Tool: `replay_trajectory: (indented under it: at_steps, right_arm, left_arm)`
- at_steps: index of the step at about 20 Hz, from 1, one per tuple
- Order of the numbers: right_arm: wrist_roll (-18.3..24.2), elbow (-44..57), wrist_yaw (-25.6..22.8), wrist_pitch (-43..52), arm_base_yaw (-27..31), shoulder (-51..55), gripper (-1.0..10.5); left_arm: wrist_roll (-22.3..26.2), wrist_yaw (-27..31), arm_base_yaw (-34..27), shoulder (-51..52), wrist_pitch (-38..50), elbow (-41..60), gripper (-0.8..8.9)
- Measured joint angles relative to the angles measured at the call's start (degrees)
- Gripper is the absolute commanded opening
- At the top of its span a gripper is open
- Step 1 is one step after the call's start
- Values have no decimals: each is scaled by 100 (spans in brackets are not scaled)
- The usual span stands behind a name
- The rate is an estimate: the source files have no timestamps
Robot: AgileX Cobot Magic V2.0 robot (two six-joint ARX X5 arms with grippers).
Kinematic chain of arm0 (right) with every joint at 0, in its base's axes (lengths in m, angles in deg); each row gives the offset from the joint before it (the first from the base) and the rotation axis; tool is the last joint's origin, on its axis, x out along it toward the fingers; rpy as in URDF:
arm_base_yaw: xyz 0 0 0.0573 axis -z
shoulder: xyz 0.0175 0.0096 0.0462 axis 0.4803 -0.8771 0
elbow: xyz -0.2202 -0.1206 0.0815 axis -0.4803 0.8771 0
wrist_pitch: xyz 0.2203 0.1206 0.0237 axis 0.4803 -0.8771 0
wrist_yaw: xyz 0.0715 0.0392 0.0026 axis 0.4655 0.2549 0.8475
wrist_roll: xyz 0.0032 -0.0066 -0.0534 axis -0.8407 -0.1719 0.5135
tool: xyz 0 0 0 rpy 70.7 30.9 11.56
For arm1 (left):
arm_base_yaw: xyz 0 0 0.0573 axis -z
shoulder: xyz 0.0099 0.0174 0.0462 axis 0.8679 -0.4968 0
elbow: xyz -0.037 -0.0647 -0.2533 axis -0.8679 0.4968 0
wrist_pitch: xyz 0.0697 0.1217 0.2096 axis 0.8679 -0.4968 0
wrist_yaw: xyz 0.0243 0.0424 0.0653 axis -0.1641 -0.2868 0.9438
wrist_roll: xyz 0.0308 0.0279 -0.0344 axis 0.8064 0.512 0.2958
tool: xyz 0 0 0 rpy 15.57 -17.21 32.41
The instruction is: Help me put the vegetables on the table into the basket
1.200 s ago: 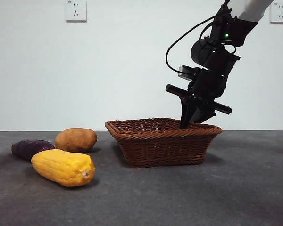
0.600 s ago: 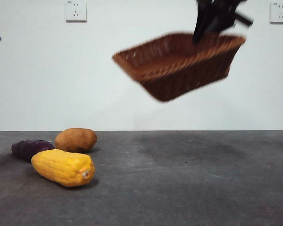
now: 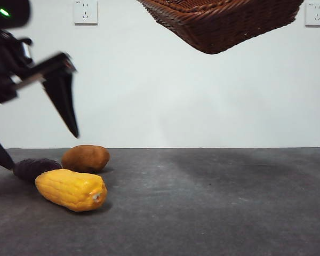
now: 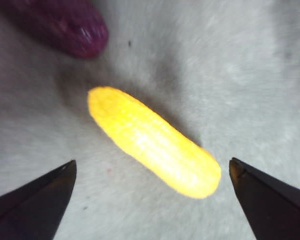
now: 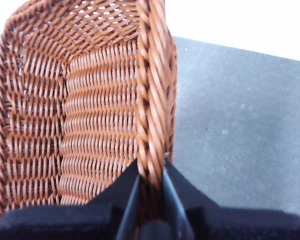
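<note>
The yellow corn cob point(image 3: 72, 189) lies on the table point(image 3: 213, 202) at the front left. Behind it sit the orange-brown potato point(image 3: 85, 158) and the dark purple sweet potato point(image 3: 34, 168). My left gripper point(image 3: 42, 152) hangs open above and left of them. In the left wrist view its jaws point(image 4: 152, 162) stand wide on either side of the corn point(image 4: 152, 142), with the sweet potato point(image 4: 65, 25) beyond. The wicker basket point(image 3: 218, 21) hangs tilted in the air at the top of the front view. My right gripper point(image 5: 151, 165) is shut on the basket's point(image 5: 90, 100) braided rim.
A white wall rises behind the table, with one socket point(image 3: 85, 12) at the upper left and another point(image 3: 316, 13) at the upper right. Below the lifted basket there is only bare grey tabletop.
The basket has been lifted off the table and now rises higher, partly past the top edge. The left arm has come in from the left and down over the vegetables.
</note>
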Motion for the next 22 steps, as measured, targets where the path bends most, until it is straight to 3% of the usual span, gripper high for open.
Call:
replay_trajectory:
  at_steps: [5,11,22]
  right_arm:
    - [192,0,7,-306,0,20,-11]
    - [243,0,4,-319,0,22,-11]
    - [278,0,219,-229,0,33,-11]
  left_arm:
    - [-605,459,433,-942,-310,-938,625]
    - [-986,758,503,-1639,-1650,-1478,625]
    - [-1480,927,614,-1930,-1357,-1480,618]
